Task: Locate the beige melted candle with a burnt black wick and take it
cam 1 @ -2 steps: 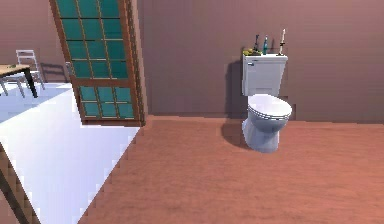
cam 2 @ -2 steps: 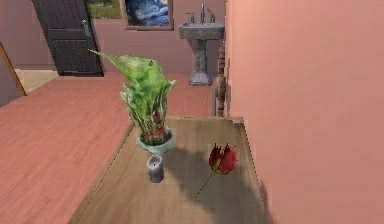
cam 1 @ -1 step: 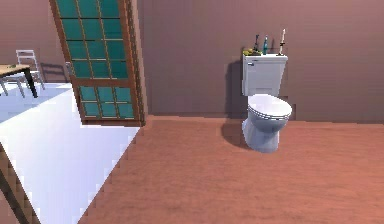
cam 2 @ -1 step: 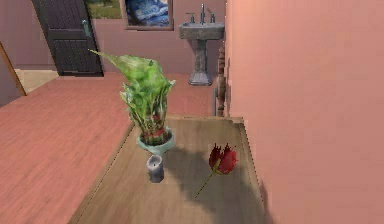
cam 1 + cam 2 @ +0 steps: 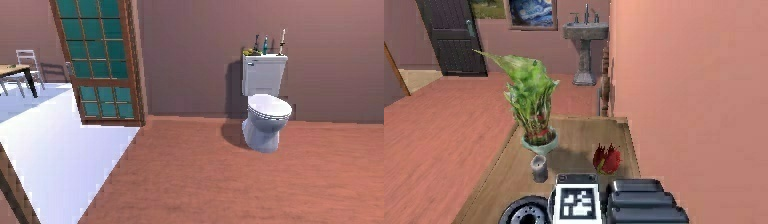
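Several small items stand on the toilet's tank [image 5: 266, 68] at the forward view's right. Among them is a thin pale upright thing with a dark tip [image 5: 283, 40] at the tank's right end; dark bottle-like shapes [image 5: 258, 45] stand left of it. They are too small to name surely. In the arm side view, the arm's dark ridged end [image 5: 642, 203] and a white square with black marks [image 5: 579, 203] sit at the bottom edge. Left of them shows the gripper's dark body [image 5: 530, 212], low over a wooden table [image 5: 499, 185]. I cannot tell whether it holds anything.
A white toilet [image 5: 267, 118] stands against the brown wall. A wooden door with teal panes [image 5: 100, 60] stands left of it, with a table and chairs [image 5: 18, 74] beyond. The arm-side table bears a leafy potted plant [image 5: 532, 95], a grey candle [image 5: 538, 166] and a red thing [image 5: 607, 158]. Beyond stands a pedestal sink [image 5: 587, 38].
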### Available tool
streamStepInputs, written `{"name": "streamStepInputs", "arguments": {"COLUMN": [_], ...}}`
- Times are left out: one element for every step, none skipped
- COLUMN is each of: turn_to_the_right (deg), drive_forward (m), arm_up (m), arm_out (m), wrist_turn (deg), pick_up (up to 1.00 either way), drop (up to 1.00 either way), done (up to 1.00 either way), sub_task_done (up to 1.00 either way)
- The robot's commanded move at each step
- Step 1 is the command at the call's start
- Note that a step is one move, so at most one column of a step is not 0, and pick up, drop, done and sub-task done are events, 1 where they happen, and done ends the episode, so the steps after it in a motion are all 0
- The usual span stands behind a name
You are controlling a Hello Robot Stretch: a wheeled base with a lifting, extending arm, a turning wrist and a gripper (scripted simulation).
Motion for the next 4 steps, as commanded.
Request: {"name": "streamStepInputs", "arguments": {"turn_to_the_right": [0.0, 0.0, 0.0, 0.0], "drive_forward": [0.00, 0.00, 0.00, 0.00], "arm_up": [0.00, 0.00, 0.00, 0.00], "arm_out": [0.26, 0.00, 0.00, 0.00], "wrist_turn": [0.0, 45.0, 45.0, 45.0], "pick_up": [0.00, 0.00, 0.00, 0.00], "drop": [0.00, 0.00, 0.00, 0.00], "done": [0.00, 0.00, 0.00, 0.00], "sub_task_done": [0.00, 0.00, 0.00, 0.00]}}
